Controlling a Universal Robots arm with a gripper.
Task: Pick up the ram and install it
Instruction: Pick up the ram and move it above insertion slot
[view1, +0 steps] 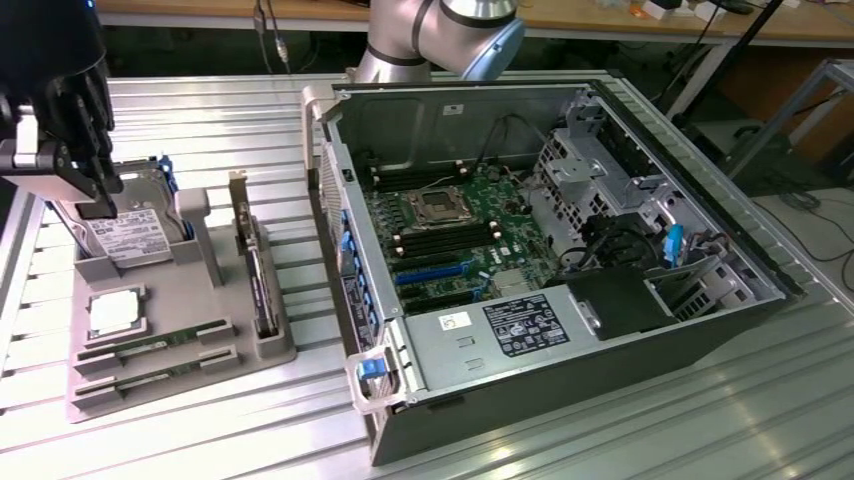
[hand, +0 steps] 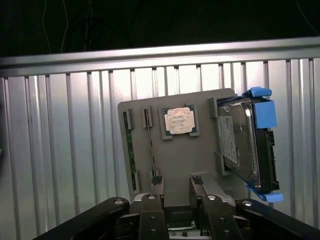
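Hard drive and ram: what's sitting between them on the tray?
The silver processor chip lies between hard drive and ram, in the exterior view.

The ribbed metal tabletop (view1: 641, 425) carries two things: a grey holder tray (view1: 200, 310) toward the exterior view's left, and an open computer case (view1: 547, 400) just beside it on the right.

Ribbed metal table (view1: 641, 420), wooden bench (view1: 200, 12) behind
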